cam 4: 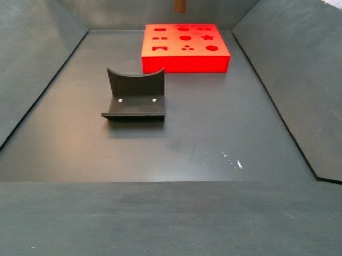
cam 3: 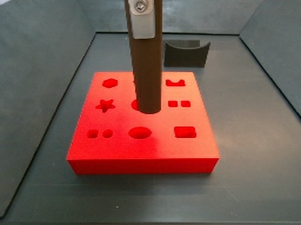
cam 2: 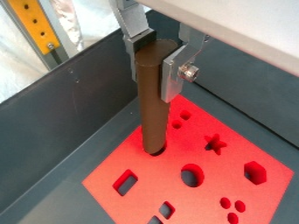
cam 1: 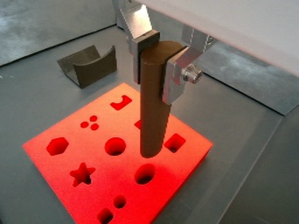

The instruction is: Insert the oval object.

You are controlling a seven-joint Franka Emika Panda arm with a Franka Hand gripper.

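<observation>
A: Position of the tool?

B: My tool (cam 1: 162, 54) sits above the red block (cam 1: 70, 153), fingers closed on the top of the oval object (cam 1: 153, 105). One silver finger plate (cam 2: 176, 70) presses its side; the other finger (cam 1: 140, 24) sits behind the peg's top.

A: And the peg itself?

B: Upright, brown, slim. In one wrist view its lower end lines up with a cutout. In a side view the oval object (cam 3: 146, 75) stands at the middle of the block (cam 3: 143, 141), its foot at the central hole. How deep it sits, I cannot tell.

A: Other cutouts?

B: A star hole (cam 3: 105, 105), a round hole (cam 3: 111, 83), an oval hole (cam 3: 140, 134) and a rectangular hole (cam 3: 185, 133) lie open around the peg.

A: Anything else on the desk?

B: The dark grey holder (cam 4: 135, 97) stands on the desk (cam 4: 201, 150), well apart from the block (cam 4: 187, 48). In the other side view most of the peg and all of my tool are out of frame.
</observation>
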